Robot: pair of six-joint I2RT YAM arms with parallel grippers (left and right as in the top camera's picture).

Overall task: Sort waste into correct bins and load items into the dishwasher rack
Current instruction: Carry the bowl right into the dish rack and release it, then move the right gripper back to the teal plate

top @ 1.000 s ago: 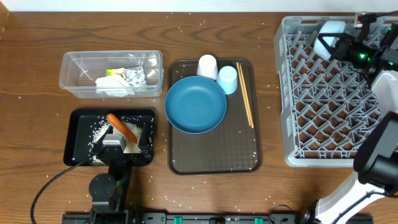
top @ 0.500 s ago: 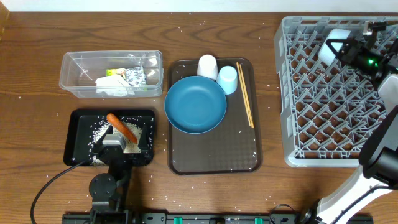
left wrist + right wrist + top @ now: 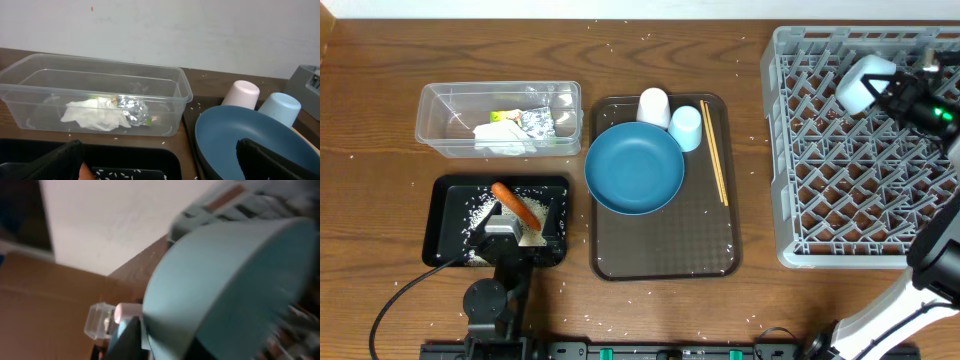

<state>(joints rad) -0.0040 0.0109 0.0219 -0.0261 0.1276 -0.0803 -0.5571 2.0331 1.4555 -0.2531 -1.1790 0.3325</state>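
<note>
Bowl sits tilted over rack, rim at right claw, pinch or release unclear; seat it between pegs before withdrawing.

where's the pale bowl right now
In the overhead view the pale bowl is at the far right, over the back rows of the grey rack, well right of the brown tray.

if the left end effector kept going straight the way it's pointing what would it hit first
Most likely the near wall of the clear tub, just past the far rim of the black tray. The left end effector is open; its height over that rim is unclear.
</note>
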